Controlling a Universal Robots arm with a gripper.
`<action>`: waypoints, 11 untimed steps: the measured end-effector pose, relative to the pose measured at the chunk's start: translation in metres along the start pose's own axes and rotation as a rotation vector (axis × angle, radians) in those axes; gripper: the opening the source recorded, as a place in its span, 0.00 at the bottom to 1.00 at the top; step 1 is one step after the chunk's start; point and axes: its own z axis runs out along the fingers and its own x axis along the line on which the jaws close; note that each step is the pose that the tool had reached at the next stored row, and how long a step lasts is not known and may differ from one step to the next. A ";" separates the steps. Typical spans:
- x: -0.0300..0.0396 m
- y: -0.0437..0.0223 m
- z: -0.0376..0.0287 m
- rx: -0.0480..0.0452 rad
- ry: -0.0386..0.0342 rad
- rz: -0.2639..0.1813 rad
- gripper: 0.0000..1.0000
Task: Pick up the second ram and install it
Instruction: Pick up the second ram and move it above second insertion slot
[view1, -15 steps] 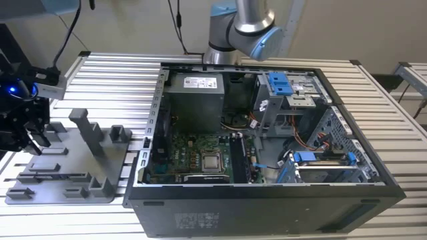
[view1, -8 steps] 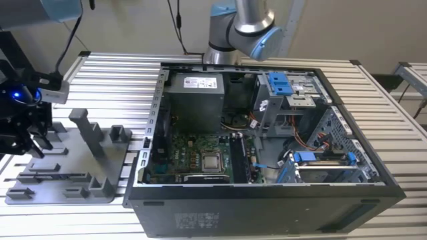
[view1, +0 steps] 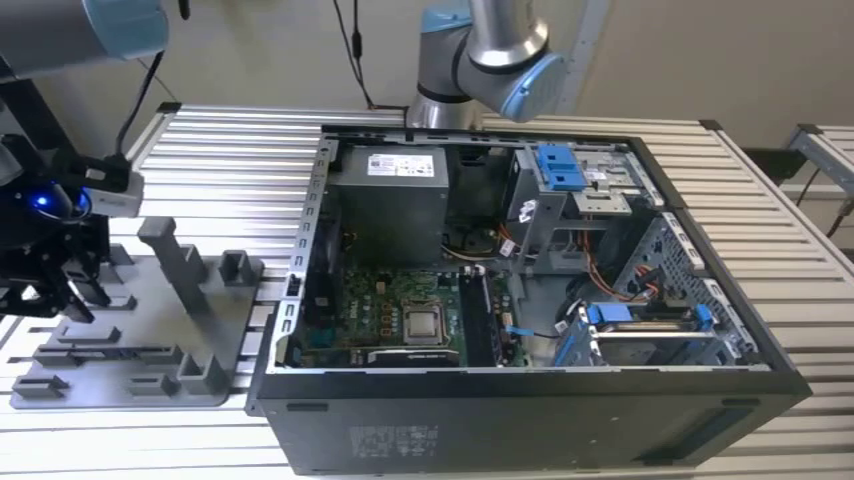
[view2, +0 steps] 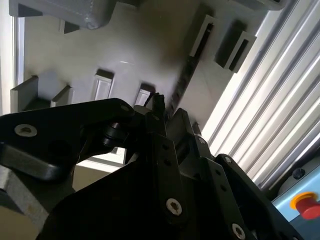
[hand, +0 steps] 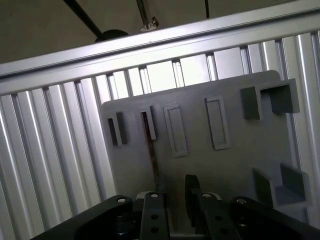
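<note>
The gripper (hand: 172, 187) is open over the grey holder tray (hand: 200, 165). Its two black fingers (hand: 192, 187) stand apart on either side of the second ram (hand: 154, 160), and a strip of tray shows between the stick and one finger. One ram is on the tray. It stands on edge as a thin dark line, with its far end at one of the two narrow slotted blocks (hand: 147, 125) near the tray's rim. Next to those blocks along the same rim are two flat rectangular frames (hand: 175, 130), and beyond them two taller angular blocks (hand: 270, 100) at the tray's far side.

In the exterior view the gripper (view1: 60, 290) hangs low over the tray. The tray rests on a table of aluminium slats (view1: 227, 150). One open computer case (view1: 534, 420) lies just beside the tray, on the exterior view's right, with one square silver processor chip (view1: 424, 323) on its board.
</note>
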 end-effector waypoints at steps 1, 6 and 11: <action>0.0000 0.0001 0.0014 0.0000 0.0001 -0.001 0.30; 0.0018 0.0006 0.0078 0.0001 0.0001 -0.011 0.30; 0.0100 -0.0010 0.0119 0.0004 -0.0003 -0.024 0.30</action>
